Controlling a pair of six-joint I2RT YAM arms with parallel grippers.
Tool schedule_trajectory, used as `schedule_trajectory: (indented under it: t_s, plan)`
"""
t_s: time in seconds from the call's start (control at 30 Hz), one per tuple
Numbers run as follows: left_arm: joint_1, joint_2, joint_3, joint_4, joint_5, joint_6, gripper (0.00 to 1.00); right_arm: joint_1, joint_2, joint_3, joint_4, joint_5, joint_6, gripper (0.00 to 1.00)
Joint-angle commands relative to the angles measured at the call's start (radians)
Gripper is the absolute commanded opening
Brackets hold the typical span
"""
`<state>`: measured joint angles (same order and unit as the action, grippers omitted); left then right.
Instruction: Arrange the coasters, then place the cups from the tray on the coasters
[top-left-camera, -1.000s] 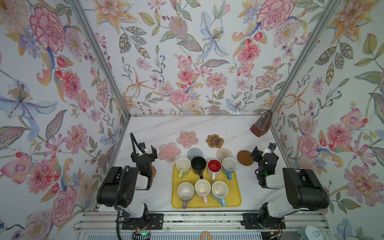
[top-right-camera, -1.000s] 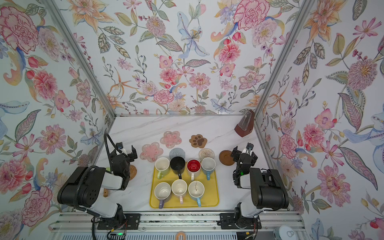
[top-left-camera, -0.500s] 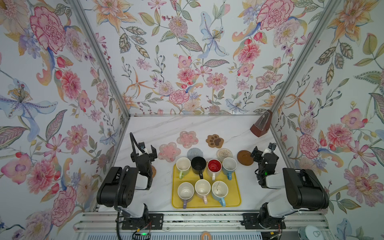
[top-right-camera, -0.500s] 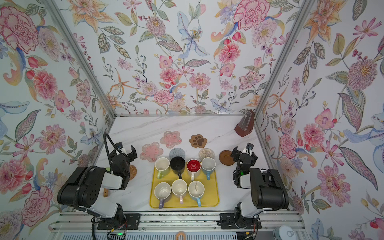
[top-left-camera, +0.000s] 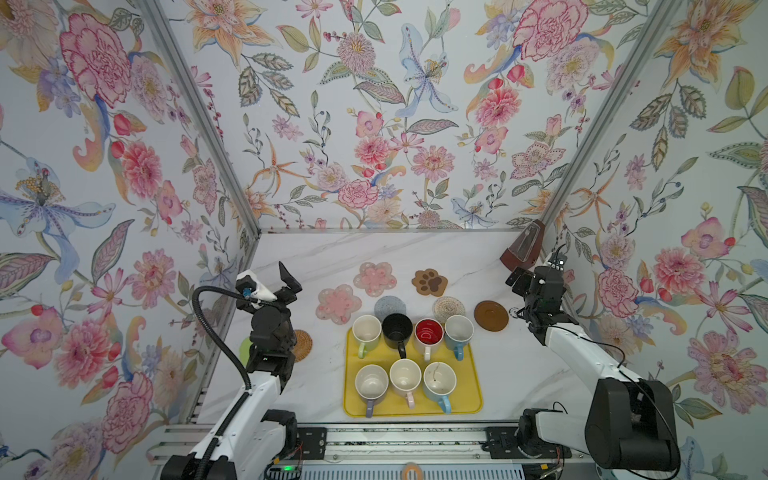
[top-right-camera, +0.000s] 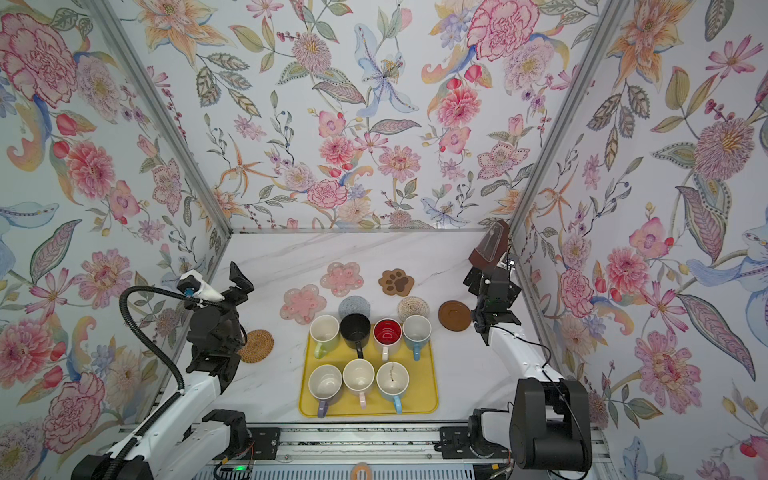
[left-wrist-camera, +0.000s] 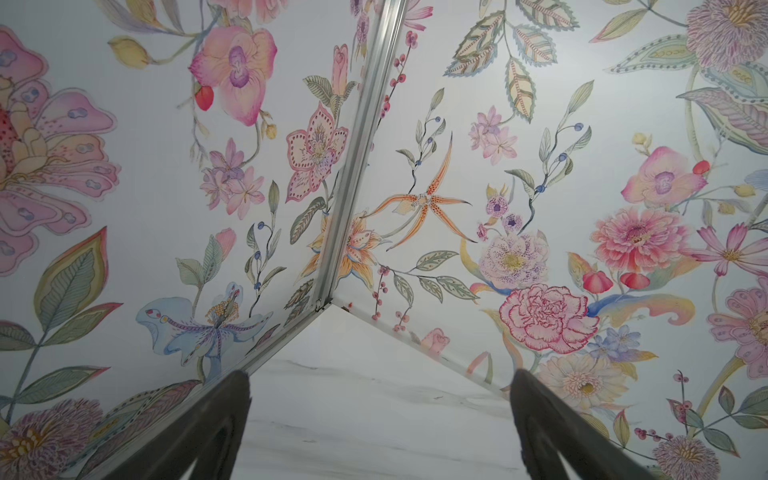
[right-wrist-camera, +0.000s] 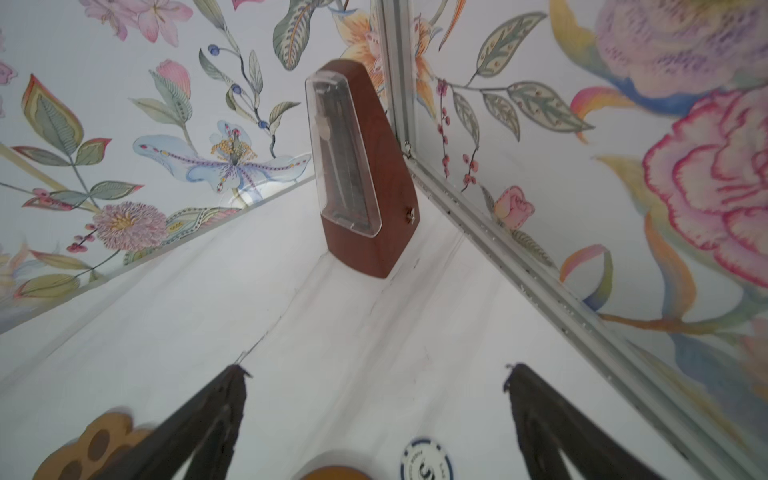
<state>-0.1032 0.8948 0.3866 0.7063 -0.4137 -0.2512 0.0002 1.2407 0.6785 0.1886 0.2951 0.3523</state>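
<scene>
Both arms have visibly shifted from a second ago: left gripper (left-wrist-camera: 379, 374) and right gripper (right-wrist-camera: 374, 368) stand spread, empty. Cups (top-left-camera: 405, 376) sit on the tray (top-left-camera: 473, 374) (lower centre); coasters (top-left-camera: 337, 303) bunch above it, so space those apart first.

We could read no words or numbers anywhere, for the only lettering we found stood on a small round blue-and-white chip (right-wrist-camera: 424, 459) lying on the white table (right-wrist-camera: 332, 332) in the right wrist view, and it was too blurred to make out.
</scene>
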Motion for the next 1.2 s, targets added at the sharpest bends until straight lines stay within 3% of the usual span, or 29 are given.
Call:
schedule_trajectory:
  t_s: [0.0, 0.1, 0.3, 0.63, 0.93, 1.17]
  plan:
    - [0.017, 0.010, 0.021, -0.212, 0.039, -0.074, 0.99, 0.000, -0.058, -0.060, -0.243, -0.170, 0.094, 0.94]
    - [0.016, 0.031, 0.074, -0.314, -0.005, -0.082, 0.99, 0.001, -0.099, -0.098, -0.327, -0.231, 0.153, 0.86]
    - [0.017, 0.061, 0.065, -0.269, -0.011, -0.122, 0.99, 0.003, -0.119, -0.142, -0.403, -0.222, 0.185, 0.81]
    - [0.017, 0.063, 0.064, -0.286, 0.028, -0.139, 0.99, 0.013, 0.028, -0.100, -0.344, -0.274, 0.209, 0.71]
    - [0.017, 0.008, 0.026, -0.304, 0.013, -0.163, 0.99, 0.074, 0.176, -0.006, -0.362, -0.185, 0.224, 0.65]
    - [0.017, -0.019, 0.028, -0.337, 0.010, -0.169, 0.99, 0.087, 0.210, -0.004, -0.359, -0.126, 0.238, 0.63]
